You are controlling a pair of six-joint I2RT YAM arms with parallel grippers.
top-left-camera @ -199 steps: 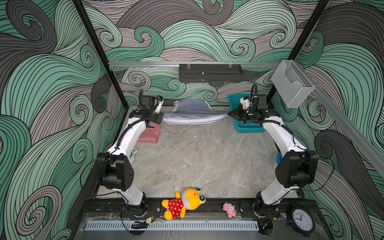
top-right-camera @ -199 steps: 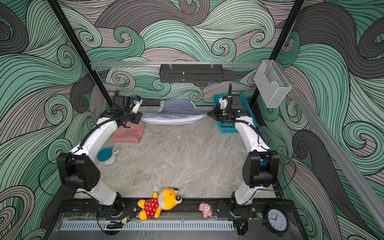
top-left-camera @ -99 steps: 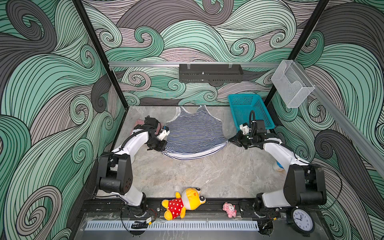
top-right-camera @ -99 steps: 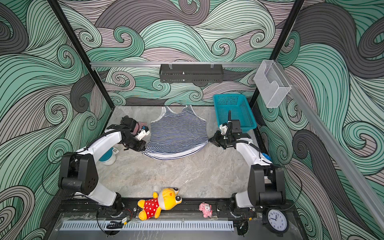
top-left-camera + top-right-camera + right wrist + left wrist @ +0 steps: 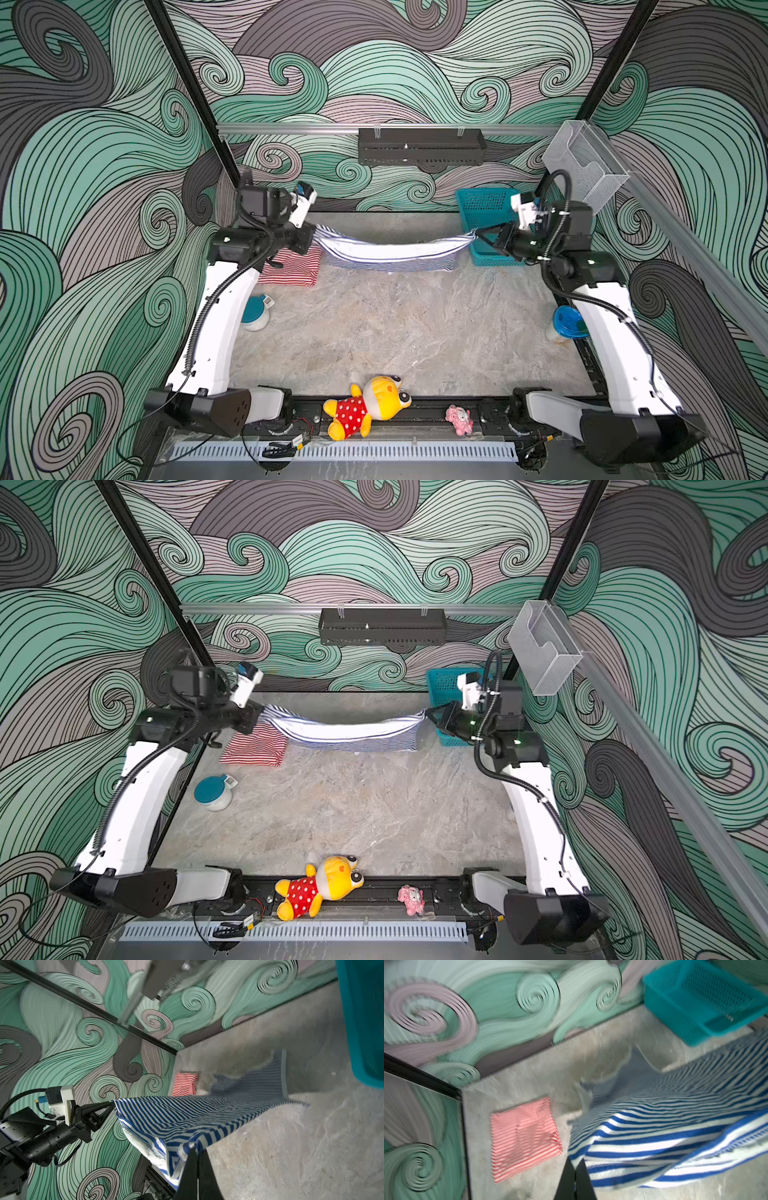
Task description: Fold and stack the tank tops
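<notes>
Tank top in navy-and-white striped knit (image 5: 390, 254) hangs stretched over grey marble table (image 5: 395, 332), far side; left gripper (image 5: 312, 237) and right gripper (image 5: 477, 236) each clamp one end. Folded red-and-white striped tank top (image 5: 293, 269) lies flat under left gripper.

we see soft, even light in both sharp top views, edges straight. motion blur smears the wallpaper (image 5: 529, 997) beyond the left jaws; beyond the right jaws the navy tank top (image 5: 249, 1086) looks hazy.

two tank tops (image 5: 390, 251) (image 5: 293, 268), two toys (image 5: 365, 409) (image 5: 459, 419) — one basket (image 5: 478, 199)
</notes>
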